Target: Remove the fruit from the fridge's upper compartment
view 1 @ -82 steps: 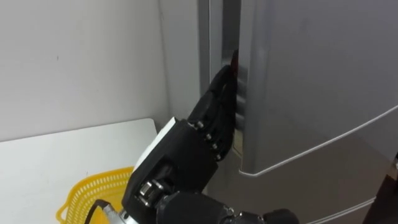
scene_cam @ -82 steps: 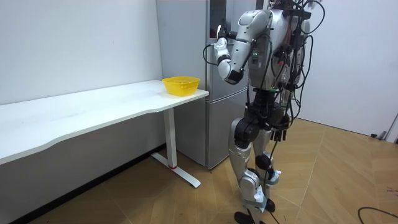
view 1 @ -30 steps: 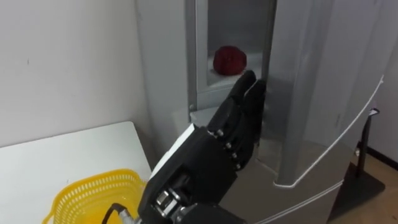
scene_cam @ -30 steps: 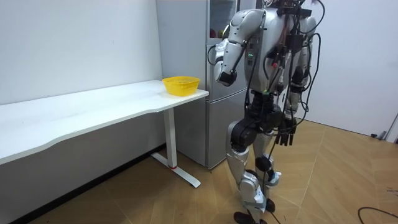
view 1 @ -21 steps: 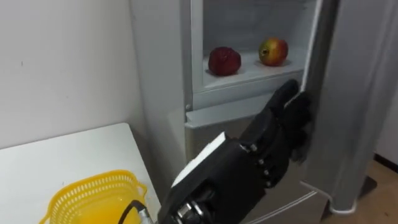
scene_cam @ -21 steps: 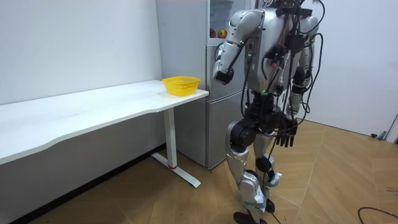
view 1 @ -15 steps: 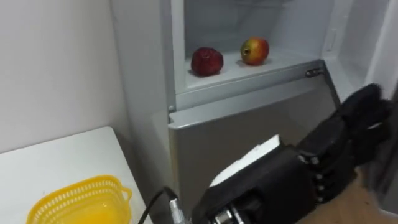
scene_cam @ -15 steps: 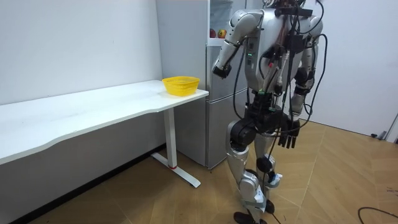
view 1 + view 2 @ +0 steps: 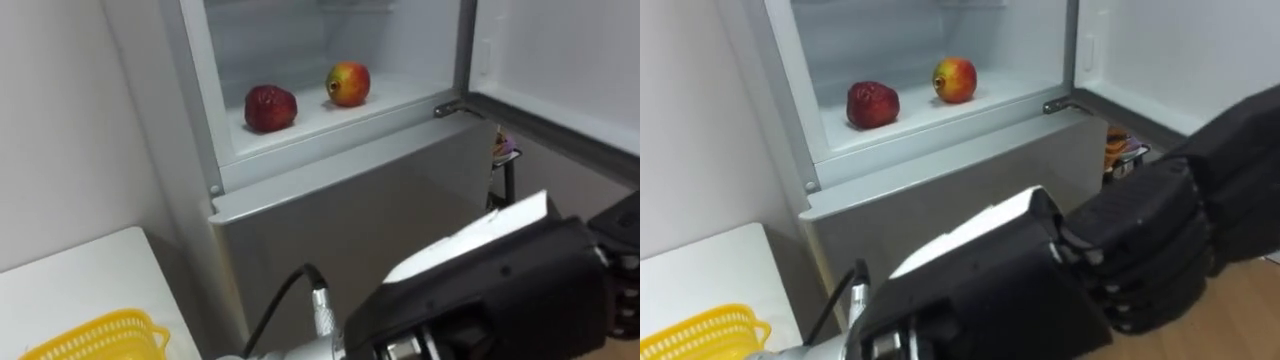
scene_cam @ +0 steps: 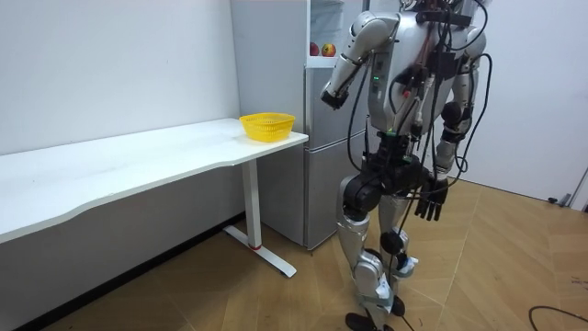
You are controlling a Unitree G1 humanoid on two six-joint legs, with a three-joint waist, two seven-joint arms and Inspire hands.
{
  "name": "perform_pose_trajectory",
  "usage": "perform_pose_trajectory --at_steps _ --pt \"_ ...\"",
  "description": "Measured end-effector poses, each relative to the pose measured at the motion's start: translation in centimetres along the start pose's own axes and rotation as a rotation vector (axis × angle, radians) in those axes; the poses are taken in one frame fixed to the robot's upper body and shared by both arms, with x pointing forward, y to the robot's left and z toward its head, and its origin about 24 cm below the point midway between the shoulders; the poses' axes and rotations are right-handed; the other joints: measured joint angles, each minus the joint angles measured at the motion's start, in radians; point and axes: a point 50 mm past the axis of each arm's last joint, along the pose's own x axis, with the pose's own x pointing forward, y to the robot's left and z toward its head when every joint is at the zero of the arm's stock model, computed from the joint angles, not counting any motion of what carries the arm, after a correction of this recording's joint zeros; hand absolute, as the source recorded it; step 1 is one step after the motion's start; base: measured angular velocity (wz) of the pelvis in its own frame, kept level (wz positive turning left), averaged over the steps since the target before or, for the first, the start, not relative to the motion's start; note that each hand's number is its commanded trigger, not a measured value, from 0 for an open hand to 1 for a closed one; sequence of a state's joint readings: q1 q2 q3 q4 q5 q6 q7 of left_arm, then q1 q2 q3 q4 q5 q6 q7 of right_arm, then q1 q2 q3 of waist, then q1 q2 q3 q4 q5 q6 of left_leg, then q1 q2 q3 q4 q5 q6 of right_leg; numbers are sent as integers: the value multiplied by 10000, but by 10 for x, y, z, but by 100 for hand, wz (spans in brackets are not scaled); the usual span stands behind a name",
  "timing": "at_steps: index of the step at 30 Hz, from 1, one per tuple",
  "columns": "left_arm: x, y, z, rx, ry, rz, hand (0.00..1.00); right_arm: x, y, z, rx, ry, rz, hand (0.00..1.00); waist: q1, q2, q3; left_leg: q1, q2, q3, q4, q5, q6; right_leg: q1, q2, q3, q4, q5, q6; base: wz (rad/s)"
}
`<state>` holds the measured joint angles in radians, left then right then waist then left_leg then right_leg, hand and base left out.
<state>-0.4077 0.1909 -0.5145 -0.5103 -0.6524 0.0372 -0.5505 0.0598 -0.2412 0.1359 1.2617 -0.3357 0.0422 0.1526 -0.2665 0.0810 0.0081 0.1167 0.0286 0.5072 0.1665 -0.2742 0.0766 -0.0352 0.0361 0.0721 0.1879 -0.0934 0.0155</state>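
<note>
Red fruit: a dark red apple (image 9: 270, 108) and a red-yellow apple (image 9: 347, 83) are sitting side by side inside the open upper fridge (image 9: 280, 40).
Left hand (image 9: 1140, 250): hovering below and in front of both apples, well apart, fingers straight, holding nothing.
Right hand (image 10: 429, 199): hanging at the robot's side, fingers relaxed.

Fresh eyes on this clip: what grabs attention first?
The open upper fridge compartment, holding a dark red fruit and, to its right, a red-yellow apple. In front looms the robot's dark left hand, low right; a yellow basket sits lower left. The right hand hangs at its side.
</note>
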Motion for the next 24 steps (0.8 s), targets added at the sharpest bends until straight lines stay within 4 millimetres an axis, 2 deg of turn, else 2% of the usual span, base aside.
perform_pose_trajectory --at_steps 3,4,7,9,11,14,17,21,24 --pt "-3 0 0 88 218 -255 0 0 1 -2 153 19 44 0 197 -155 85 -9 6 -90 0 7 -13 20 -3 -57 -11 -20 -28 4" --pt "-4 0 -1 90 238 -302 0 0 2 -3 159 45 58 0 246 -194 91 -24 5 -147 1 9 -15 25 -8 -90 -20 -24 -32 14" --pt "-6 -1 -1 85 342 -406 0 0 4 -8 191 173 55 0 449 -359 25 -32 7 -292 23 23 -40 68 -22 -275 -37 -84 -69 16" --pt "-8 -1 -2 109 433 -429 0 0 6 -9 200 199 69 0 576 -449 -36 -64 14 -573 35 36 -62 176 -62 -551 -25 -129 -98 28" --pt "-11 -2 -1 118 414 -415 0 0 5 -8 216 171 39 0 654 -436 -71 -62 17 -774 41 44 -74 245 -78 -728 -41 -138 -107 30" --pt "-14 0 0 206 455 -316 0 0 5 -8 217 174 -42 0 852 -441 -72 -3 33 -1045 109 47 -79 435 -110 -1008 -183 -141 -113 26" --pt "-16 4 3 361 410 -85 0 0 7 -6 215 134 -180 0 1091 -432 -72 7 32 -1292 211 47 -80 557 -130 -1037 -218 -145 -118 15" --pt "-28 6 4 347 370 548 0 1 10 -1 176 8 -391 0 1182 -358 -64 -24 19 -1384 216 47 -80 566 -139 -1079 -220 -153 -122 4" --pt "-29 9 7 510 294 696 0 1 13 -6 169 93 -453 0 1274 -286 -108 -82 -4 -1562 165 47 -78 593 -164 -1263 -206 -155 -123 8"
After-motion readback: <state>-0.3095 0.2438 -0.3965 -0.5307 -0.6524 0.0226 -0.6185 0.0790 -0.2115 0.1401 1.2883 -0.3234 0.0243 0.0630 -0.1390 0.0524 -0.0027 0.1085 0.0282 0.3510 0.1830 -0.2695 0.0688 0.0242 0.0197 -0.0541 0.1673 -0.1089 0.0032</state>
